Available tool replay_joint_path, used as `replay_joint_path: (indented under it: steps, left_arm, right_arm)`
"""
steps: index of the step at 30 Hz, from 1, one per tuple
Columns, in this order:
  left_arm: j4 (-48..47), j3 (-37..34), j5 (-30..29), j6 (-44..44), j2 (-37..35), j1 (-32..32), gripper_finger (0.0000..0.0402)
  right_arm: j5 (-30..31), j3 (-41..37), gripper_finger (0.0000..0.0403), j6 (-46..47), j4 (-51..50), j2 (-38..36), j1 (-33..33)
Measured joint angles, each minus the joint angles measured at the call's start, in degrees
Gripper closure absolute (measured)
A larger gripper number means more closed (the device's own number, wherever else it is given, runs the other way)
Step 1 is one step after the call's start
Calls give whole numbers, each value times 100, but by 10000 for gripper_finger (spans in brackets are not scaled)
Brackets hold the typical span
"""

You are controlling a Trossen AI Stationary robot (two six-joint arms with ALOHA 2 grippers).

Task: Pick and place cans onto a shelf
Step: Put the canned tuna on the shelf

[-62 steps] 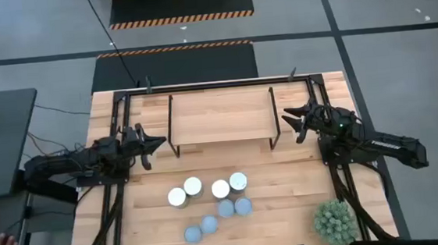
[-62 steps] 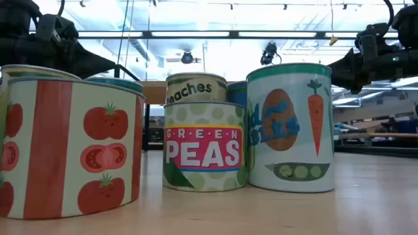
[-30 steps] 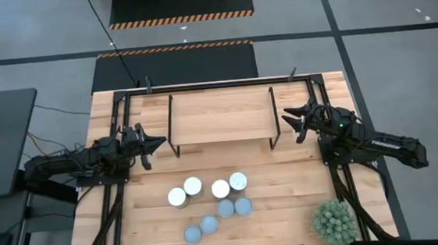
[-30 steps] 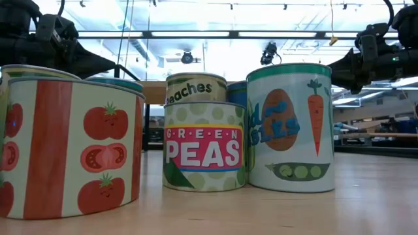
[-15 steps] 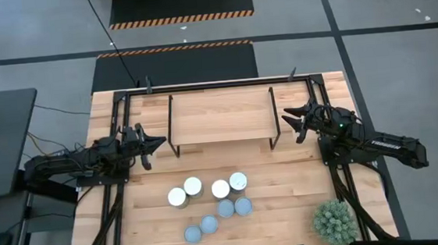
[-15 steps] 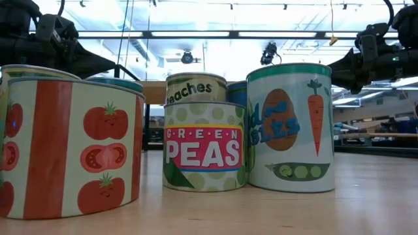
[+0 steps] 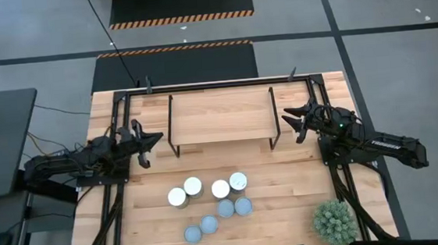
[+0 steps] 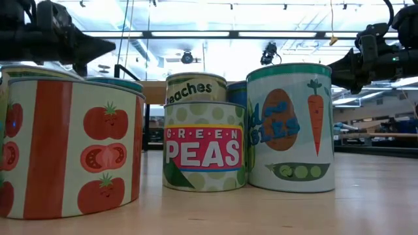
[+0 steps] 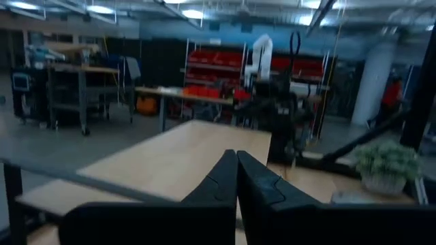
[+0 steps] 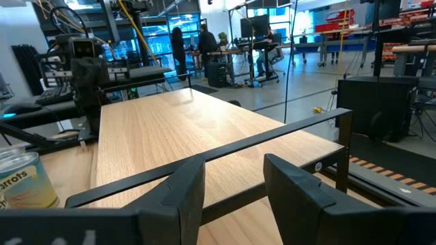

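We hadn't picked yet: cans (image 7: 209, 201) sat lower centre, shelf (image 7: 220, 114) bare; left gripper (image 7: 156, 137) clenched empty, right gripper (image 7: 286, 117) parted empty; next we needed a reach down to a can

Robotics lab: workbenches (image 9: 75, 71), red parts bins (image 9: 211, 71).

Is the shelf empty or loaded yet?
Empty. The shelf top shows bare wood in the high view; all eight cans stand on the table in front of it.
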Motion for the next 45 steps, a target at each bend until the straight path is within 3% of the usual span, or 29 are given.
replay_joint_path:
  steps: [8,13,19,27,29,34,37,41,45]
  left_arm:
    - [359,-2,-2,-59,2,0,392]
    - [534,-1,-50,-1264,2,-1,392]
    - [550,0,-152,-2591,2,-2,392]
    - [544,0,-104,-3934,1,-2,392]
    - [549,0,-88,-4179,1,-2,392]
    - [840,0,-90,-4535,0,-2,392]
    - [886,0,-87,-4550,0,-2,392]
    - [876,0,-145,-4553,0,-2,384]
    - [876,0,-156,-4661,0,-2,350]
  right_arm:
    - [0,1,245,0,0,0,1]
    - [55,0,245,-2,8,0,1]
    - [1084,0,245,-2,440,0,-61]
    - [1239,1,245,36,1095,0,-82]
    - [1330,1,245,611,1349,0,-85]
    - [1624,0,245,3311,2330,0,-89]
    - [1985,1,245,3449,2621,-1,-92]
    - [1942,2,245,3296,2717,0,-92]
    - [1840,0,245,3962,2720,0,-81]
